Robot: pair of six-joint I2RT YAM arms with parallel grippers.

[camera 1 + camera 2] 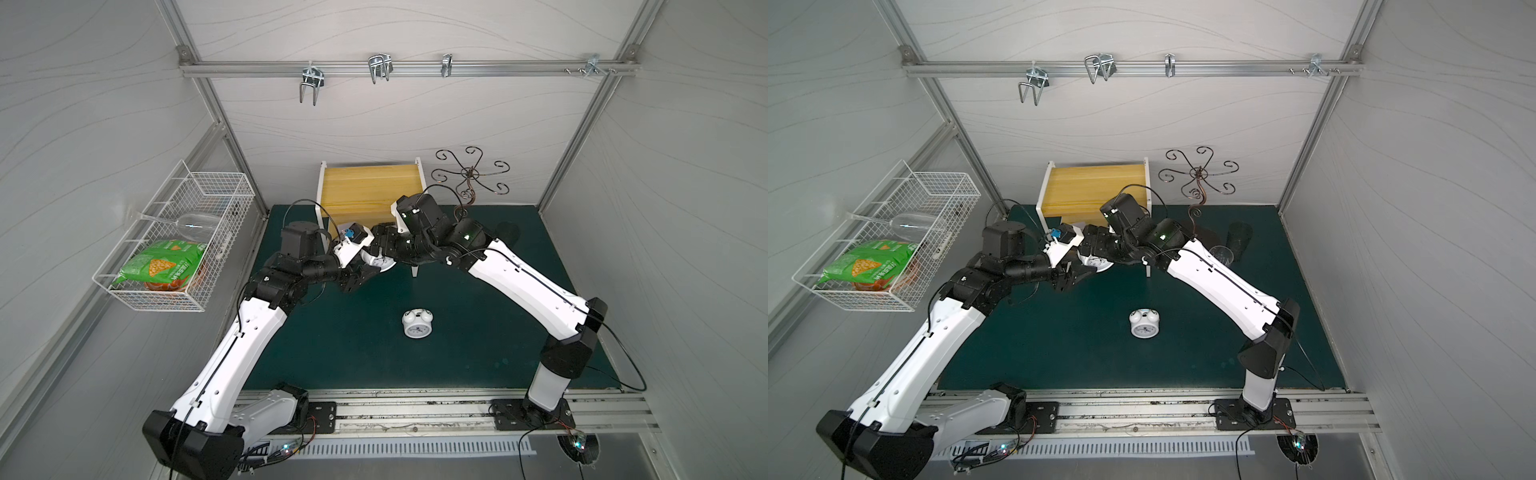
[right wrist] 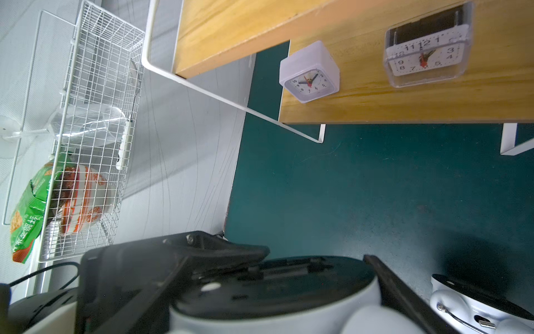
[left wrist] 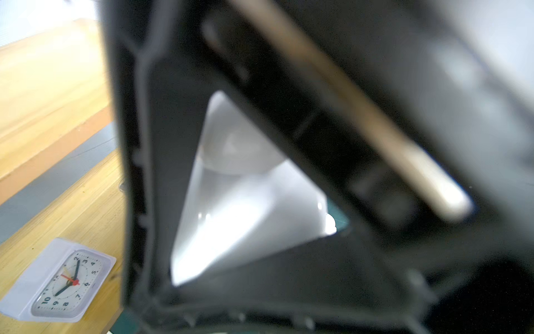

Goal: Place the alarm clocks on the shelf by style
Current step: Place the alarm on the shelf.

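Both square alarm clocks stand on the lower board of the yellow shelf (image 1: 365, 187) (image 1: 1092, 187): the white cube one (image 2: 309, 72) (image 3: 57, 280) and the clear-cased one (image 2: 426, 52). In front of the shelf, my right gripper (image 1: 379, 248) (image 2: 318, 254) is shut on a round white twin-bell clock (image 1: 383, 263) (image 1: 1099, 262) (image 2: 274, 292). My left gripper (image 1: 365, 276) (image 1: 1075, 276) is right against that clock (image 3: 237, 202); blur hides how its jaws stand. Another round twin-bell clock (image 1: 417, 326) (image 1: 1144, 326) (image 2: 476, 306) stands upright on the green mat.
A white wire basket (image 1: 174, 237) on the left wall holds a green bag, a bowl and a stemmed glass. A dark scrolled metal stand (image 1: 469, 174) rises right of the shelf, with a clear glass (image 1: 1221, 254) and a dark cup (image 1: 1239, 237) beside it.
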